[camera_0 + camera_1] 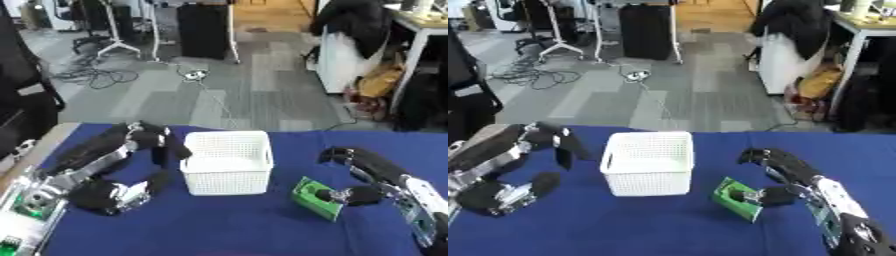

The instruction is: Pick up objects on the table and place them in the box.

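From my seat at the controls I saw the white basket [227, 162], the box for this job, standing upright near the middle of the blue table [245, 230], its lattice walls plain and nothing visible inside from my angle. Just to its right lay the green box [317, 197], a small flat packet tilted on the cloth, apart from the basket but close to its right wall. My right hand [354, 175] came in from the right side and was arched over that packet: the thumb's tip lay over the middle of the packet's top while the other fingers curved above and behind it, short of closing, so I read the hand as spread around the thing and not yet pinching it; whether the thumb truly touched I could not say for sure. My left hand [144, 145] hung at the basket's left wall, its dark fingers pointing down beside the rim and relaxed, with nothing in them, the thumb lower down but still well above the table. The left forearm ran back toward the lower left corner, where some green circuit boards [17, 220] showed at the table's edge.
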Motion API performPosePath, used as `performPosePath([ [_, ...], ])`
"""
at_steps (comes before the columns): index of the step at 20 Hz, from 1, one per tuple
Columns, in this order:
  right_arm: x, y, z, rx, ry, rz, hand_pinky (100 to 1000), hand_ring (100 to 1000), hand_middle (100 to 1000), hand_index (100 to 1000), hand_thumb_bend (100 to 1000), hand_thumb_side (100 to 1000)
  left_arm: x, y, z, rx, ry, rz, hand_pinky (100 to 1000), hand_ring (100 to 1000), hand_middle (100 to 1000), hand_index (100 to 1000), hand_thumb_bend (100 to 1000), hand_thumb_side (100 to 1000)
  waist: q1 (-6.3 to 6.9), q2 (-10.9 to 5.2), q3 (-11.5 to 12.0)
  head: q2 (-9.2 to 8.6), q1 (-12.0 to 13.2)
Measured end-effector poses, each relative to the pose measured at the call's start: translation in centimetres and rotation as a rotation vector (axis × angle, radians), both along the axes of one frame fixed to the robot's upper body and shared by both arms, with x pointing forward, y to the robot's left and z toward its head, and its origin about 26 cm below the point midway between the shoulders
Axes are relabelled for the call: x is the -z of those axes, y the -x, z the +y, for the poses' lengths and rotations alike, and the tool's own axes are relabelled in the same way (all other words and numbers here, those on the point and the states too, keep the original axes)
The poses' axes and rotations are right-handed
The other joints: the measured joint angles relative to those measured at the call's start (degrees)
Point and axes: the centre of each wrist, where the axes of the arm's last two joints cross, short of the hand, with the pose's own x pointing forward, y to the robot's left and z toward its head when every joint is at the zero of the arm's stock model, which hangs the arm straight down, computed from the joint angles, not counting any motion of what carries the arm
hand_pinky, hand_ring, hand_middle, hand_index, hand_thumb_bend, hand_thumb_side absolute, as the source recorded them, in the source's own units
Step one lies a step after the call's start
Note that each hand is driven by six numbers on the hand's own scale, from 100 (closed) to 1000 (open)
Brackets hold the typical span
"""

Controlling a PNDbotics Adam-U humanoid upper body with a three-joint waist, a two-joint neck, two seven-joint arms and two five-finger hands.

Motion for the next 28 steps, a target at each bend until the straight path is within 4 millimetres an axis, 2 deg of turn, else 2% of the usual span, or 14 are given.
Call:
performPosePath([
  [14,2.2,0.4,-0.2,-0.001,0.069,0.075,848,795,809,864,646,1000,0.0,0.0,0.0,0.000,-0.001,0.000,414,477,585,761,124,1000,-0.02,0.00,0.01,-0.45,0.00],
  [19,3.4,0.7,0.2,-0.009,0.081,0.099,851,799,810,873,687,1000,0.0,0.0,0.0,0.001,-0.001,0.000,415,477,585,761,124,1000,-0.05,0.00,0.05,-0.46,0.18],
  [27,4.1,0.8,0.6,-0.008,0.099,0.110,853,801,809,860,661,1000,0.0,0.0,0.0,0.001,-0.001,0.000,415,477,585,761,124,1000,-0.07,-0.03,0.05,-0.39,0.45],
  [28,4.2,0.8,0.6,-0.007,0.101,0.110,853,801,809,860,686,1000,0.0,0.0,0.0,0.001,-0.001,0.000,415,477,585,761,124,1000,-0.07,-0.03,0.05,-0.39,0.50],
])
